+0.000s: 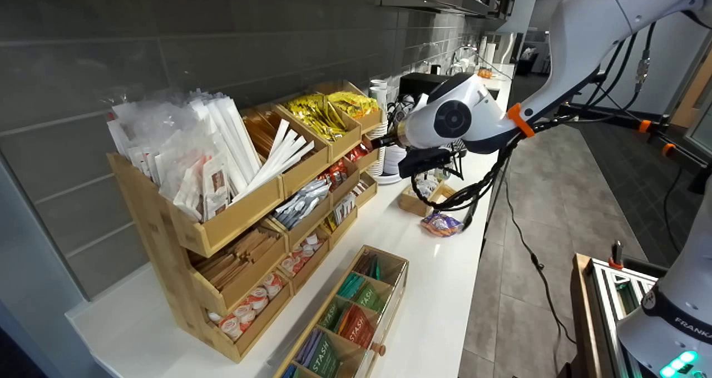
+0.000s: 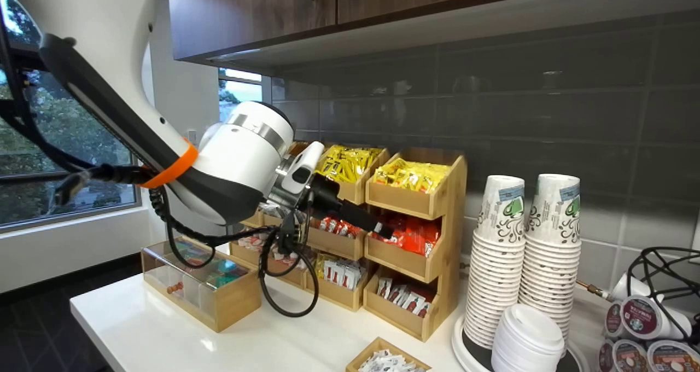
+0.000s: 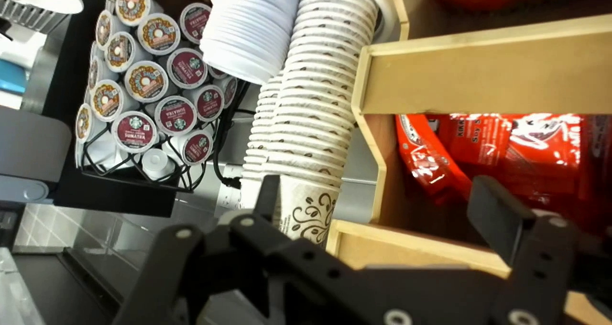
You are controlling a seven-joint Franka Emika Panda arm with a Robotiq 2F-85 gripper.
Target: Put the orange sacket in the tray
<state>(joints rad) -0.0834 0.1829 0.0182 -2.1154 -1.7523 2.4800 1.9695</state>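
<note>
Shiny red-orange sachets fill the middle end compartment of the wooden rack, in the wrist view (image 3: 540, 148) and an exterior view (image 2: 410, 234). One strip-like sachet (image 3: 428, 155) leans at the compartment's side. A purple-and-orange packet (image 1: 442, 223) lies on the counter; which one is the task's orange sachet I cannot tell. A small wooden tray (image 1: 411, 203) with white packets stands behind that packet; it also shows in an exterior view (image 2: 358, 360). My gripper (image 3: 382, 210) is open and empty at the mouth of the red sachets' compartment; its tips show in both exterior views (image 1: 384, 140) (image 2: 383, 230).
Tall stacks of paper cups (image 2: 495, 273) (image 3: 311, 105) and white lids (image 2: 528, 336) stand beside the rack. Coffee pods (image 3: 153, 81) sit in a wire holder. A tea box (image 1: 384, 311) stands in front of the rack. Yellow packets (image 2: 410, 175) fill the compartment above.
</note>
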